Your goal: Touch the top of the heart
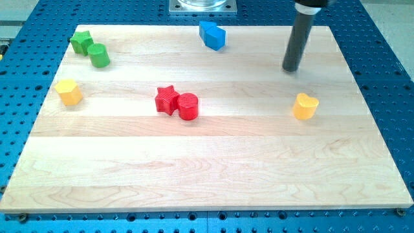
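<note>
Camera view — tip (292,68) above yellow heart (305,106)

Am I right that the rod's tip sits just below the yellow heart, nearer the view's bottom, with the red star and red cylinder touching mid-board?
Not quite. My tip is above the yellow heart, toward the view's top and slightly to its left, not touching it. The camera view shows this. The red star and red cylinder do touch mid-board.

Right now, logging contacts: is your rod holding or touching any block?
Nothing is held. My tip stands free above the yellow heart, toward the view's top, touching no block.
</note>
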